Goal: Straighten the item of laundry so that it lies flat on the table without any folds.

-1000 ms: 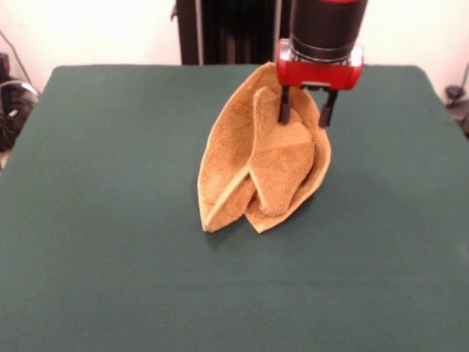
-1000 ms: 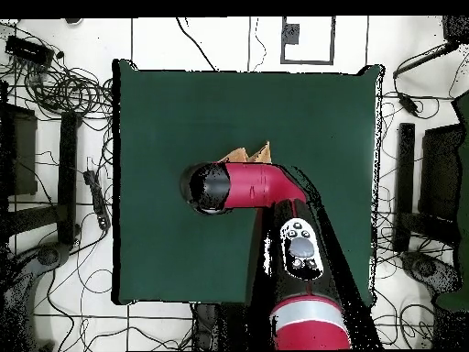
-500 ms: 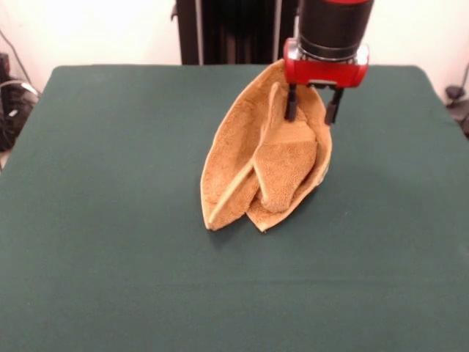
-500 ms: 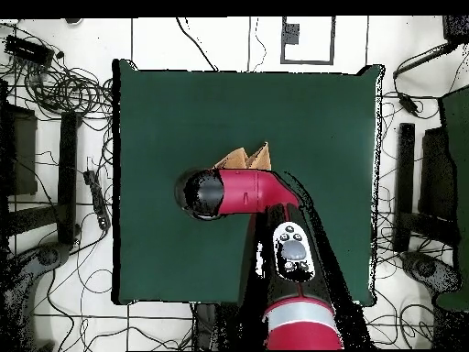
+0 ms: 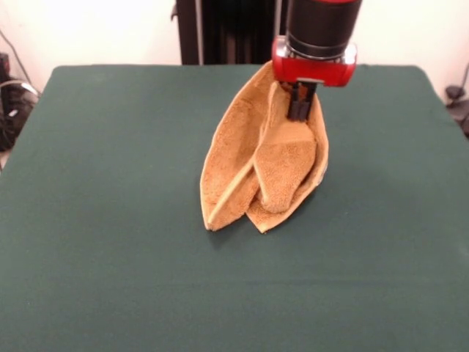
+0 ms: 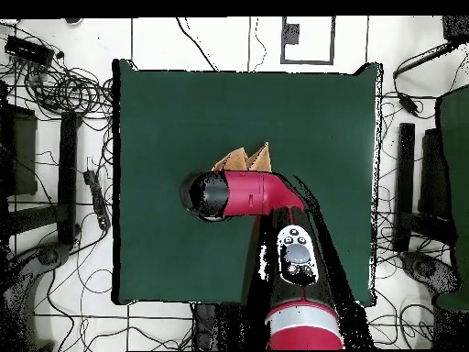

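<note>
The golden-orange towel (image 5: 256,165) lies crumpled and folded on the dark green table (image 5: 110,220), right of centre toward the far side. Several layers overlap and two rounded folds point toward the near edge. My gripper (image 5: 300,111) hangs from the red and black arm over the towel's far upper part, with its black fingers together on a raised fold of the cloth. In the overhead view only two small tips of the towel (image 6: 245,159) show beyond the arm (image 6: 238,192), which hides the gripper and the rest of the towel.
Around the table (image 6: 165,110) the floor holds many cables (image 6: 55,82) and dark stands (image 6: 403,183). The robot's black pedestal (image 5: 227,29) stands behind the table's far edge.
The fingers were apart over the towel earlier and now stand together on its upper fold. The gripper has shifted slightly left in the front view. The towel's shape has hardly changed.
</note>
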Controlling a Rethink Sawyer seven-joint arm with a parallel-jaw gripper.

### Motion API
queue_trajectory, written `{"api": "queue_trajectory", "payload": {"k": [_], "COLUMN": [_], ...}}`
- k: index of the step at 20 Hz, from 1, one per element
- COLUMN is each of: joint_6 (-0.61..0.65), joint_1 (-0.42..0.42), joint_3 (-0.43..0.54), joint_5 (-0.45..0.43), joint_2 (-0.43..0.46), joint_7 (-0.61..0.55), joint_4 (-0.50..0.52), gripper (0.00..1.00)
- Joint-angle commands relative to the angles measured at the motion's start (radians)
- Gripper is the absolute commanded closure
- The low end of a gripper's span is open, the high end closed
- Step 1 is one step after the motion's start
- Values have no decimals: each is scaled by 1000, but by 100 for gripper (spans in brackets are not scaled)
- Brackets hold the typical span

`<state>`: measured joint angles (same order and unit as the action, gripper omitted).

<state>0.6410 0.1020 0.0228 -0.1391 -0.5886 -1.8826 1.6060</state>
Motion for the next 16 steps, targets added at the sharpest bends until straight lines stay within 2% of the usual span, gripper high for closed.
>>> {"api": "queue_trajectory", "payload": {"k": [1,6,7,10,16], "joint_6": [-46,-38,-50,-54,-54], "joint_1": [-23,-20,-17,-18,-30], "joint_3": [32,29,34,30,46], "joint_5": [46,38,40,27,92], "joint_2": [15,24,26,31,-1], "joint_7": [-181,-168,-167,-156,-217], "joint_4": [80,72,70,45,52], "gripper": [100,100,0,0,0]}}
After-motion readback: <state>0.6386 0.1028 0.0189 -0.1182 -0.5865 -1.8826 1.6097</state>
